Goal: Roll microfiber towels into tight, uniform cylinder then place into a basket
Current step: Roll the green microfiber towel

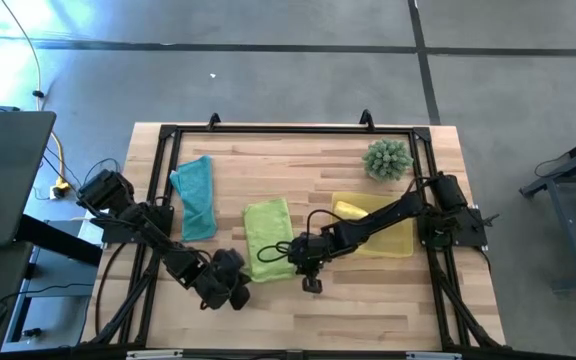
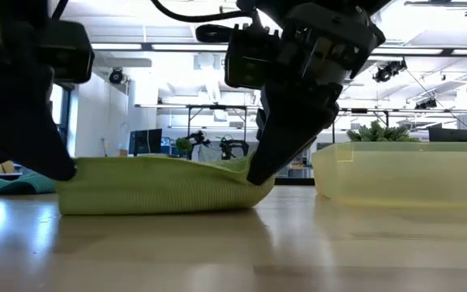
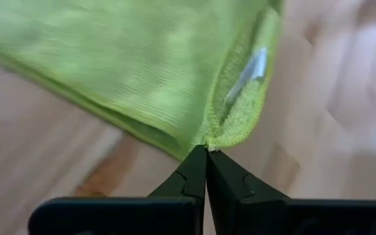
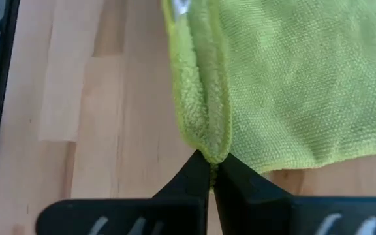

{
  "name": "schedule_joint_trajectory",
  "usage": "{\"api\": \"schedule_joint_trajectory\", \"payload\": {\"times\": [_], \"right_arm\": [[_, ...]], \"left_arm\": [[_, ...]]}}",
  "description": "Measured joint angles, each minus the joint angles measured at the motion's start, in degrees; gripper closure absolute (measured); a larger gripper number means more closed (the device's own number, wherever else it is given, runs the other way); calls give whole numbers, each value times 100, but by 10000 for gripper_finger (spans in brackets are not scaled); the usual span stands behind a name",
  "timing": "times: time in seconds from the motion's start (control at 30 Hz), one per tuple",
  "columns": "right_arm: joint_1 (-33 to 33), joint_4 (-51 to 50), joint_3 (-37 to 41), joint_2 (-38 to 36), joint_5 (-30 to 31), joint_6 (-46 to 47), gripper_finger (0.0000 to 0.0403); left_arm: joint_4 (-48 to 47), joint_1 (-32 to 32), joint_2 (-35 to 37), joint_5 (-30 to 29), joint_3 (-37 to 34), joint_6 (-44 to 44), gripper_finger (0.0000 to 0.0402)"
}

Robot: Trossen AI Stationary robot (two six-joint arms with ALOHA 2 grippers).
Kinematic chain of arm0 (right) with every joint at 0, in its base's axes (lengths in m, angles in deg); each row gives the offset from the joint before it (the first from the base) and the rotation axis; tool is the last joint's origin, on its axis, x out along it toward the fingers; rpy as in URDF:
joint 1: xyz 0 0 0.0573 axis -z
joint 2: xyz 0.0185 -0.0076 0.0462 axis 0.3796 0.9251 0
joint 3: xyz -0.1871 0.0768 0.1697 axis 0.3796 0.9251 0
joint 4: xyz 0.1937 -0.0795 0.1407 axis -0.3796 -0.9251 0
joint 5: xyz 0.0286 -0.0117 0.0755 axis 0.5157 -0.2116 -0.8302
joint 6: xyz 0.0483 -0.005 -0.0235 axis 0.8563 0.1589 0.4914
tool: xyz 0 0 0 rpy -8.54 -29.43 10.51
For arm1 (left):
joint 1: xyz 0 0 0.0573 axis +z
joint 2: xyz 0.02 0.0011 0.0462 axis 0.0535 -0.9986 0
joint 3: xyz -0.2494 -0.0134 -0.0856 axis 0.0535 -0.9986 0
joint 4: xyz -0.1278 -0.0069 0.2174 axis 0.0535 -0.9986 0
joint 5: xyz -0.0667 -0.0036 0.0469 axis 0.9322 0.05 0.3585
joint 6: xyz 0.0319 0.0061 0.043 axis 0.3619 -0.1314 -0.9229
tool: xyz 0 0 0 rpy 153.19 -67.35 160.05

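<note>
The lime green microfiber towel [image 1: 268,238] lies folded on the wooden table, in the middle near the front. My left gripper [image 1: 245,272] is shut on its near left corner. My right gripper [image 1: 293,262] is shut on its near right corner. The teal towel [image 1: 196,195] lies flat at the far left. The yellow towel [image 1: 351,210] rests inside the translucent yellow basket [image 1: 400,240], which stands to the right of the green towel. My left gripper pinches the green towel's near left corner [image 3: 217,134] between its two fingertips, where folded hems meet in more than one layer. The fingers [image 2: 65,169] slant down from the near left. The towel's near edge is lifted off the table. My right gripper pinches the near right corner [image 4: 207,140] between its fingertips, on a doubled hem edge. Its fingers [image 2: 267,166] slant down from the right. The cloth beside them bulges up slightly; the rest lies on the table.
A spiky green ball-shaped plant [image 1: 388,160] stands at the far right, behind the basket. A black frame [image 1: 158,180] runs along the table's left, far and right sides. Bare wood stretches along the near edge [image 1: 368,310].
</note>
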Motion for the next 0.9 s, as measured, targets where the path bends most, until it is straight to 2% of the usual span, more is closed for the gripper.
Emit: {"api": "schedule_joint_trajectory", "payload": {"times": [0.2,0.4,0.63,0.73,0.9], "right_arm": [[0,-26,-4,35,406,311,401],[0,-8,-7,223,562,204,393],[10,-156,-6,73,556,-174,327],[47,-632,-101,-29,391,-249,302],[-36,-741,-258,-220,202,-361,291]], "left_arm": [[-279,-22,-40,-544,0,991,401],[-321,-8,-318,-591,2,1297,401],[-263,20,-594,-716,15,1550,401],[-274,24,-599,-721,15,1621,401],[-272,24,-605,-748,11,1625,401]]}}
